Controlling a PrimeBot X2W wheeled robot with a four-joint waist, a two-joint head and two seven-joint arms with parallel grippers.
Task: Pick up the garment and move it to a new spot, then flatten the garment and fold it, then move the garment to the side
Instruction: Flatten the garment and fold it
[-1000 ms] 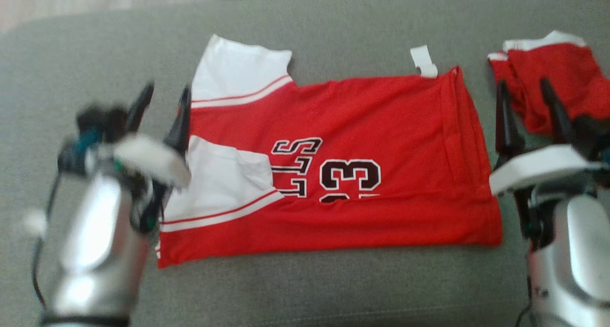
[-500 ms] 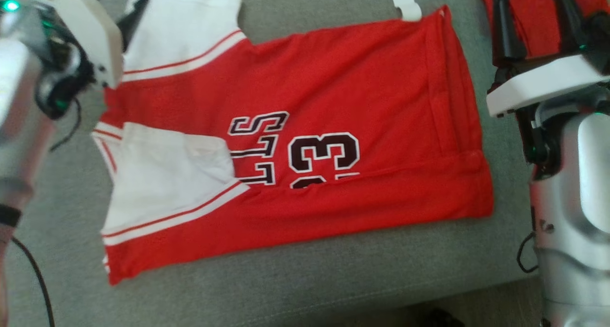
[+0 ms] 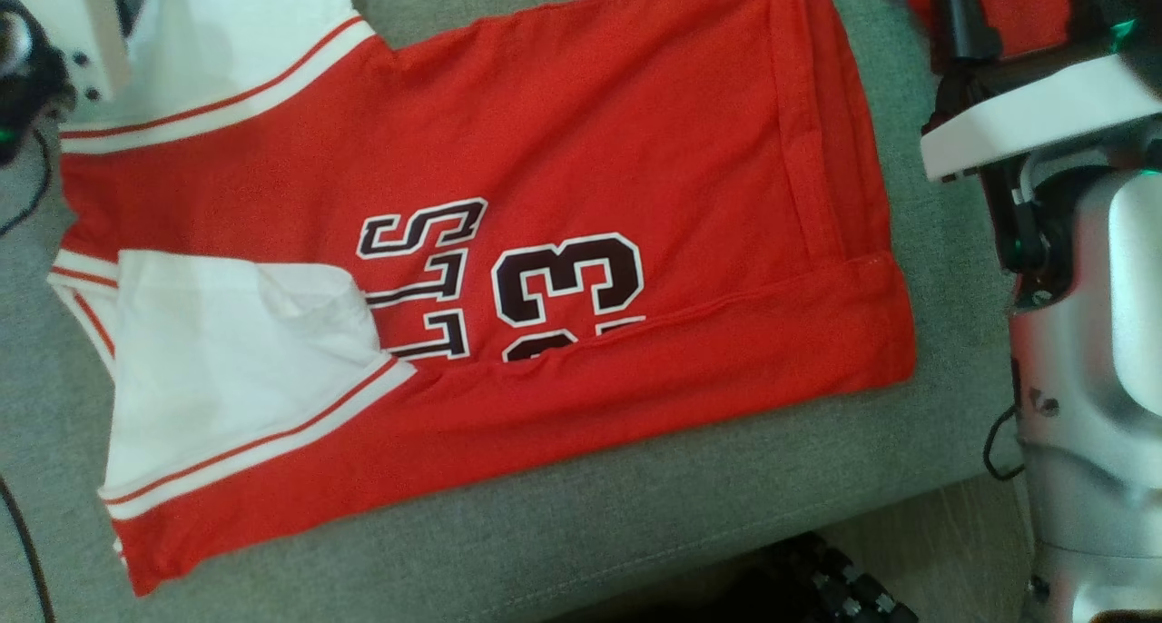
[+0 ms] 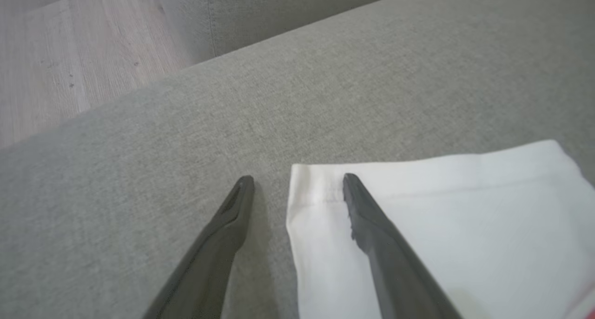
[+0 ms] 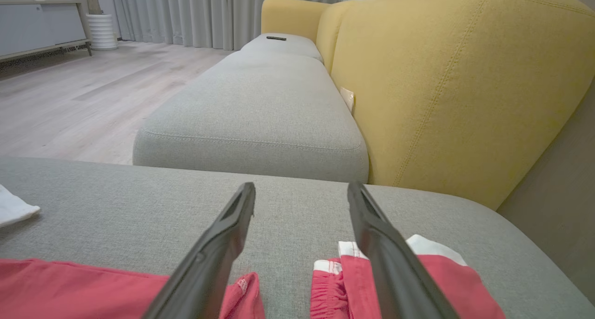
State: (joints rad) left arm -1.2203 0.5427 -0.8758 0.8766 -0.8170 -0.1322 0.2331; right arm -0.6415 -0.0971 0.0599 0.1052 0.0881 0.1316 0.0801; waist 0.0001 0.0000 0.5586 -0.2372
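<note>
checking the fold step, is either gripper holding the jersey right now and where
Nothing is held. The left gripper is open at the white sleeve; the right gripper is open above the couch.

You have bright, even, soft light in all three views. Your head view is slightly soft, and the white panels of the garment point(image 3: 635, 133) wash out. A faint shadow lies beside the left gripper point(image 4: 297, 178). Your right wrist view bows at its edges.

We've got a grey cushion point(image 3: 635, 514) here, a red and white jersey point(image 3: 590, 151) lying flat across it, and red shorts point(image 3: 1035, 5) bunched near its hem.
</note>
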